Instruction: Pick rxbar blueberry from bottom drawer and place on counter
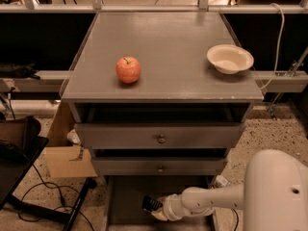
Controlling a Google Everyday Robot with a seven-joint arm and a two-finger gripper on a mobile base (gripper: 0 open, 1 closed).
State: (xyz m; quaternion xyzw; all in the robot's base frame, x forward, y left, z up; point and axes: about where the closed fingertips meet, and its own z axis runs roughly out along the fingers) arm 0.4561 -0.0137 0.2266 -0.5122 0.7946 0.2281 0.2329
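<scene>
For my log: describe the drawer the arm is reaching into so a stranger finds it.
Find the flat matte grey counter carrying a red apple and cream bowl. Under its two knobbed grey drawers lies the wide shallow grey bottom drawer, pulled out. It alone shows no knob and holds the white arm's gripper.

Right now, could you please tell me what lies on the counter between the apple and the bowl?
Nothing: the camera view shows only bare counter between the apple and the bowl. The end effector is rising out of the bottom drawer.
</scene>
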